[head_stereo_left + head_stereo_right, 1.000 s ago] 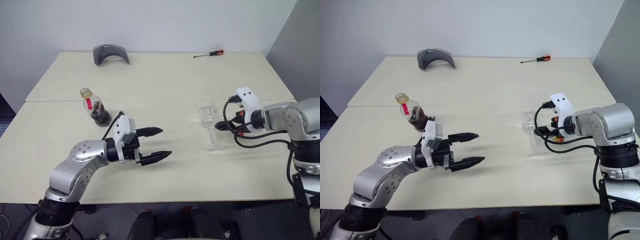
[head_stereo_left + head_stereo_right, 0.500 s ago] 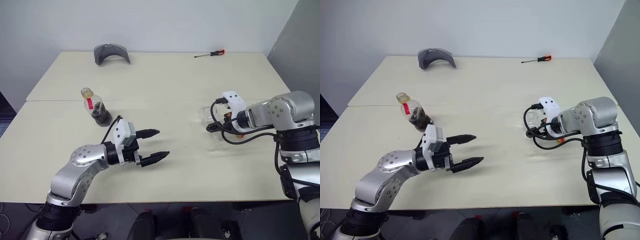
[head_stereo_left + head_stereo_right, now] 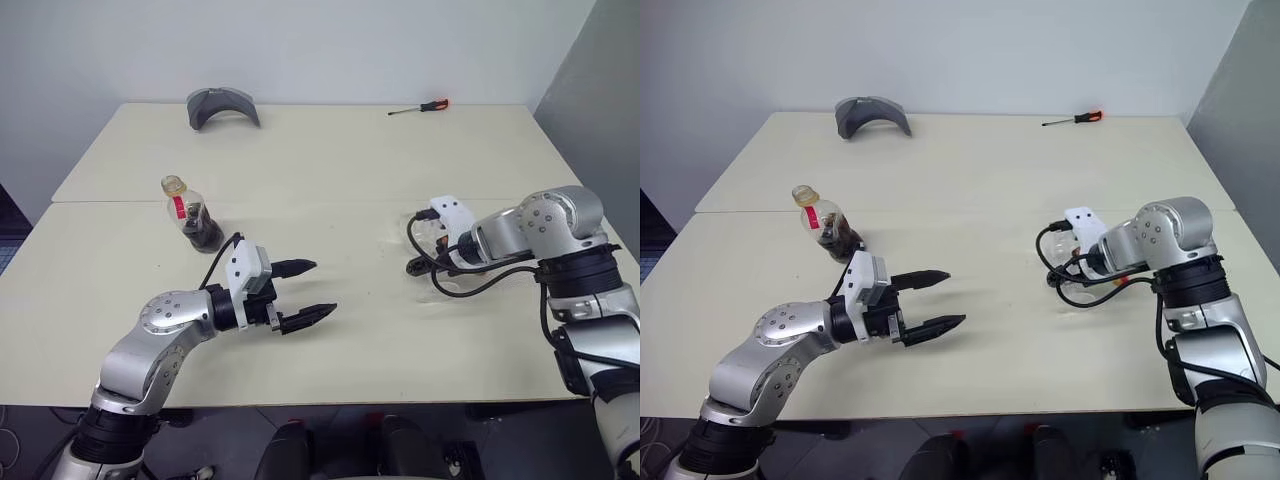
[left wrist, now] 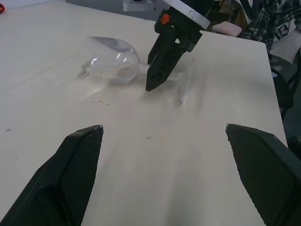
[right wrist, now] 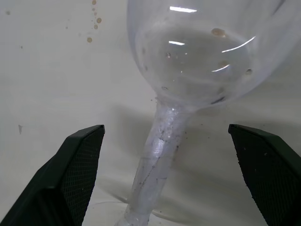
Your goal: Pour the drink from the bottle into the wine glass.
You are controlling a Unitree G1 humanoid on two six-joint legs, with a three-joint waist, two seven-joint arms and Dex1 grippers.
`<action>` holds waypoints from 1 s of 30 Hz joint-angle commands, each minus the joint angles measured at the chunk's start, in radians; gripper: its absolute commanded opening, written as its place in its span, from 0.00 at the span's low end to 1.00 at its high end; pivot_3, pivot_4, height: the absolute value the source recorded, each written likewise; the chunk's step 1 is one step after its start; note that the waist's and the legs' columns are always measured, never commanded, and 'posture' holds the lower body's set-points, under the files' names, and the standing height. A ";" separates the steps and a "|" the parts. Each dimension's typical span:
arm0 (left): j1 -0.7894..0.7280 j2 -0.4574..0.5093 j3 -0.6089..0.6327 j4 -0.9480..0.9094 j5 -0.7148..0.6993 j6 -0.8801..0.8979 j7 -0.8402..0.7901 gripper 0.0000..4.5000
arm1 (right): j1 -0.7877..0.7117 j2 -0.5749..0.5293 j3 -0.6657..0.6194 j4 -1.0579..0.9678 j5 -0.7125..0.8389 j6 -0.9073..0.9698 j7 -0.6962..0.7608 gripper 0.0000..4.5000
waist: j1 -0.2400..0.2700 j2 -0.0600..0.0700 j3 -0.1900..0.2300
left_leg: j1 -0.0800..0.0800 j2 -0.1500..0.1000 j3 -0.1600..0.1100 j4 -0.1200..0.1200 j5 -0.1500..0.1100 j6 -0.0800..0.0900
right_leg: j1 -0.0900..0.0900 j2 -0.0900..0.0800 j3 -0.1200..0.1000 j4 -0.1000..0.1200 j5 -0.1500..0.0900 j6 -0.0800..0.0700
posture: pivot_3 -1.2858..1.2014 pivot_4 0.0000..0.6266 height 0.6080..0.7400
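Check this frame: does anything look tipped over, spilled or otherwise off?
Yes. The wine glass lies on its side on the table, not upright, with small dark drops on the surface beside it. The open right gripper is poised over its stem. The bottle stands upright, uncapped.

wine glass rim, foot cut off; drink level perhaps unreadable
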 commanded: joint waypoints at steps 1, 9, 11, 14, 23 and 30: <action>-0.014 0.009 0.027 -0.037 -0.002 -0.016 0.002 1.00 | -0.027 -0.008 -0.006 0.002 0.061 0.009 -0.069 1.00 | 0.000 0.000 0.000 | 0.000 0.000 0.000 0.000 0.000 0.000 | 0.000 0.000 0.000 0.000 0.000 0.000 | 0.52 0.24 1.00; -0.029 0.007 0.023 -0.037 0.001 -0.009 0.006 1.00 | -0.009 -0.017 -0.010 0.002 0.155 0.009 -0.195 0.92 | 0.000 0.000 0.000 | 0.000 0.000 0.000 0.000 0.000 0.000 | 0.000 0.000 0.000 0.000 0.000 0.000 | 0.52 0.24 1.00; -0.032 0.007 0.022 -0.034 0.003 -0.009 0.006 1.00 | -0.011 -0.011 -0.016 0.013 0.167 0.009 -0.222 0.82 | 0.000 0.000 0.000 | 0.000 0.000 0.000 0.000 0.000 0.000 | 0.000 0.000 0.000 0.000 0.000 0.000 | 0.52 0.24 1.00; -0.037 0.006 0.020 -0.033 0.005 -0.009 0.008 1.00 | -0.019 -0.002 -0.021 0.023 0.175 0.009 -0.255 0.58 | 0.000 0.000 0.000 | 0.000 0.000 0.000 0.000 0.000 0.000 | 0.000 0.000 0.000 0.000 0.000 0.000 | 0.52 0.24 1.00; -0.047 0.008 0.019 -0.037 -0.004 0.001 0.000 1.00 | 0.001 -0.007 -0.020 0.027 0.239 0.009 -0.310 0.04 | 0.000 0.000 0.000 | 0.000 0.000 0.000 0.000 0.000 0.000 | 0.000 0.000 0.000 0.000 0.000 0.000 | 0.52 0.24 1.00; -0.010 0.014 0.021 -0.076 -0.030 0.023 -0.009 1.00 | -0.031 0.044 -0.078 -0.004 0.172 -0.067 -0.171 0.04 | -0.001 0.000 0.000 | 0.000 0.000 0.000 0.000 0.000 0.000 | 0.000 0.000 0.000 0.000 0.000 0.000 | 0.52 0.24 1.00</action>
